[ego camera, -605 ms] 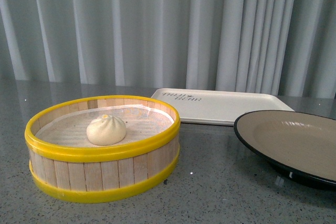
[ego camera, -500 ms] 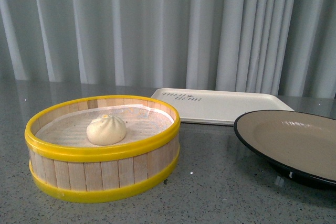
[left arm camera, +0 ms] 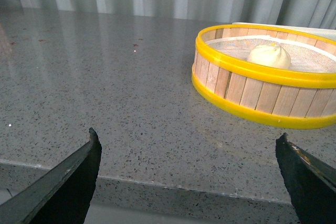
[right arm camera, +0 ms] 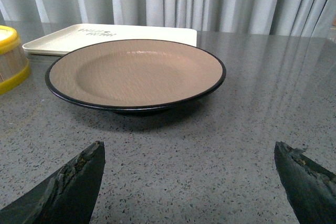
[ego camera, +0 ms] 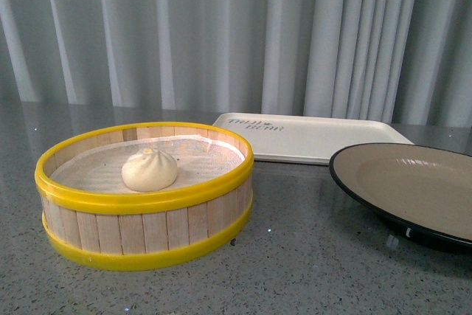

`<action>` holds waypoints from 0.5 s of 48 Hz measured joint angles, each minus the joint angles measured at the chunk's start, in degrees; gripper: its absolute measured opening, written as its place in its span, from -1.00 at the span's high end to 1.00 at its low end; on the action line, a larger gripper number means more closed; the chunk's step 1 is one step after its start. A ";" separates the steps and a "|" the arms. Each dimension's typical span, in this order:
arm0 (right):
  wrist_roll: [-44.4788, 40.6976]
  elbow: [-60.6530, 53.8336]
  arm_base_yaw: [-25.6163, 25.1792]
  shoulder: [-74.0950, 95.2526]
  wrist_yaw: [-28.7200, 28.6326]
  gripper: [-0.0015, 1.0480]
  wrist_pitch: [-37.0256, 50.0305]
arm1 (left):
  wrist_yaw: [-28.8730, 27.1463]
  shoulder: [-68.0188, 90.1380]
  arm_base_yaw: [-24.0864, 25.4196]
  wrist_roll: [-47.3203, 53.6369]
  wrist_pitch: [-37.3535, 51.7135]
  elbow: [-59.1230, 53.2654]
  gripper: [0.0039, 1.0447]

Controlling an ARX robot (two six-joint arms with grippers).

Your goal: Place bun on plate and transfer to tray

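Note:
The cream-white bun (ego camera: 149,170) sits inside a yellow-rimmed wooden steamer basket (ego camera: 147,234) at the left; it also shows in the left wrist view (left arm camera: 269,55). The beige plate (ego camera: 413,189) with a black rim stands empty at the right, and fills the right wrist view (right arm camera: 136,72). The cream tray (ego camera: 310,138) lies flat behind them, empty. My left gripper (left arm camera: 189,174) is open and empty, low over the table's near edge, well short of the basket. My right gripper (right arm camera: 189,177) is open and empty, just in front of the plate. Neither gripper shows in the front view.
Everything rests on a grey speckled countertop (ego camera: 310,271). Pale curtains (ego camera: 236,35) hang behind it. The tray also shows behind the plate in the right wrist view (right arm camera: 79,35), with the basket's edge (right arm camera: 10,59) beside it. The counter's near edge (left arm camera: 184,187) lies under the left gripper.
The front view has shifted slightly: the basket, tray and plate sit a little higher in the picture. The objects themselves have not moved on the table.

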 joint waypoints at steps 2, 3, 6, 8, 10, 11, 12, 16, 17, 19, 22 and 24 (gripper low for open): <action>0.00 0.00 0.00 0.00 0.00 -0.84 0.00 | 0.00 0.00 0.00 -0.02 0.00 0.00 -0.88; 0.00 0.00 0.00 0.00 0.00 -0.84 0.00 | 0.00 0.00 0.00 -0.02 0.00 0.00 -0.88; 0.00 0.00 0.00 0.00 0.02 -0.84 0.00 | 0.00 0.00 0.00 0.00 0.00 0.00 -0.88; 0.00 0.00 0.00 0.00 0.02 -0.84 0.00 | 0.00 0.00 0.00 -0.02 0.00 0.00 -0.88; 0.00 0.00 0.00 0.00 0.00 -0.84 0.00 | 0.00 0.00 0.00 -0.02 0.00 0.00 -0.88; 0.00 0.00 0.00 0.00 0.00 -0.84 0.00 | 0.00 0.00 0.00 -0.02 0.00 0.00 -0.88; 0.00 0.00 0.00 0.00 0.00 -0.84 0.00 | 0.00 0.00 0.00 -0.02 0.00 0.00 -0.88; 0.00 0.00 0.00 0.00 0.00 -0.84 0.00 | 0.00 0.00 0.00 0.00 0.00 0.00 -0.88; 0.00 0.00 0.00 0.00 0.02 -0.84 0.00 | 0.00 0.00 0.00 -0.02 0.00 0.00 -0.88; 0.00 0.00 0.00 0.00 0.00 -0.84 0.00 | 0.02 0.00 0.00 -0.02 0.00 0.00 -0.88; 0.00 0.00 0.00 0.00 0.00 -0.84 0.00 | 0.00 0.00 0.00 0.00 0.00 0.00 -0.88; 0.00 0.00 0.00 0.00 0.02 -0.84 0.00 | -3.76 1.07 -1.09 -2.29 -1.20 0.35 -0.88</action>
